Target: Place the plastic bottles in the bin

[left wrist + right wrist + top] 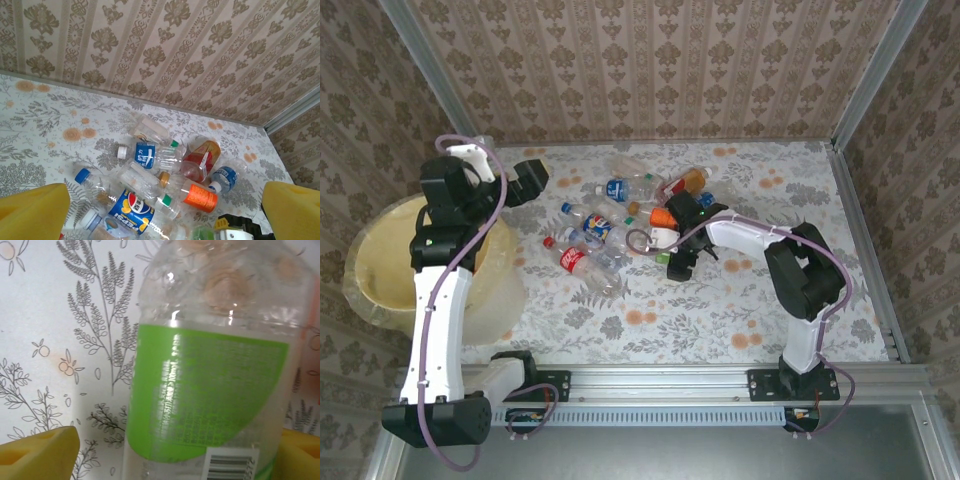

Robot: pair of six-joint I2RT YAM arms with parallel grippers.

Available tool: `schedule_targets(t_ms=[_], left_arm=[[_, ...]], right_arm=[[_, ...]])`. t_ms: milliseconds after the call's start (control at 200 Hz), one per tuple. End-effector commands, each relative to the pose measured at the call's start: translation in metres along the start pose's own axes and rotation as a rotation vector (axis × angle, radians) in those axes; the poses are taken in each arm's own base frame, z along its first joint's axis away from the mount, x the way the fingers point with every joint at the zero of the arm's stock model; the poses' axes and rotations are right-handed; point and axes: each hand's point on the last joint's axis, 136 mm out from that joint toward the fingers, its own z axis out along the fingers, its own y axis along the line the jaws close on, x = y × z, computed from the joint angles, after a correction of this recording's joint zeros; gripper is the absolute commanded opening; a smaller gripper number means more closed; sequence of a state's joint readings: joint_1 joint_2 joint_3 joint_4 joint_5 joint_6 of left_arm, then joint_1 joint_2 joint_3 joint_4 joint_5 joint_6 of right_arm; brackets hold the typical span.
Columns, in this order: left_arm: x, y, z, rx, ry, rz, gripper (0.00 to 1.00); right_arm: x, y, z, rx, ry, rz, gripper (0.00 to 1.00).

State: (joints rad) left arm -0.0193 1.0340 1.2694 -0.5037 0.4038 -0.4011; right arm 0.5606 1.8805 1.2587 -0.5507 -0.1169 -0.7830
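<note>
Several clear plastic bottles (620, 215) lie in a heap at the middle of the table, among them a Pepsi bottle (131, 210) and an orange-label bottle (200, 197). The pale-yellow bin (360, 290) stands at the left edge. My left gripper (530, 180) hangs open above the table between the bin and the heap, its yellow pads (35, 210) far apart with nothing between them. My right gripper (675, 262) is low at the heap's right side, open around a green-label bottle (210, 390). The right pad (300, 455) is at the bottle and the left pad (37, 455) stands clear of it.
Wallpapered walls with metal posts close the back and sides. An aluminium rail (660, 385) runs along the near edge. Bare floral tablecloth (740, 310) spreads to the front right.
</note>
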Motion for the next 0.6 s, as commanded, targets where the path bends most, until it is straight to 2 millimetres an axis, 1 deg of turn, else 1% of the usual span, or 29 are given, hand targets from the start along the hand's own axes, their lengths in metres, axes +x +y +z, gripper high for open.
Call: schedule_targets(t_ms=[0, 65, 75, 120, 155, 255, 305, 425, 485, 535, 595], left_arm=[[0.004, -0.002, 0.0, 0.011, 0.006, 0.028, 1.0], [0.007, -0.003, 0.0, 0.019, 0.018, 0.027, 1.0], [0.008, -0.003, 0.0, 0.02, 0.02, 0.027, 1.0], [0.009, -0.004, -0.001, 0.024, 0.023, 0.025, 1.0], [0.01, -0.004, -0.001, 0.027, 0.022, 0.021, 1.0], [0.012, -0.006, -0.002, 0.044, 0.015, 0.016, 1.0], [0.012, -0.009, -0.004, 0.055, 0.014, 0.015, 1.0], [0.014, -0.016, -0.004, 0.097, 0.023, 0.007, 1.0], [0.015, -0.022, -0.004, 0.128, 0.029, 0.001, 1.0], [0.016, -0.029, -0.004, 0.16, 0.035, -0.002, 1.0], [0.018, -0.039, -0.004, 0.203, 0.04, 0.0, 1.0]], right_arm=[[0.016, 0.004, 0.004, 0.006, 0.054, -0.001, 0.86], [0.021, 0.007, 0.008, 0.004, 0.063, 0.007, 0.83], [0.018, 0.003, 0.009, 0.019, 0.051, 0.009, 0.83], [0.017, 0.001, 0.011, 0.033, 0.043, 0.019, 0.72], [0.016, -0.001, 0.012, 0.046, 0.035, 0.028, 0.67], [0.014, -0.004, 0.013, 0.077, 0.015, 0.042, 0.64], [0.013, -0.003, 0.011, 0.082, 0.003, 0.054, 0.6], [0.008, -0.002, 0.004, 0.097, -0.041, 0.097, 0.5], [0.005, -0.002, -0.002, 0.115, -0.072, 0.124, 0.46], [0.002, -0.001, -0.009, 0.126, -0.104, 0.146, 0.42], [-0.002, 0.001, -0.016, 0.14, -0.147, 0.157, 0.41]])
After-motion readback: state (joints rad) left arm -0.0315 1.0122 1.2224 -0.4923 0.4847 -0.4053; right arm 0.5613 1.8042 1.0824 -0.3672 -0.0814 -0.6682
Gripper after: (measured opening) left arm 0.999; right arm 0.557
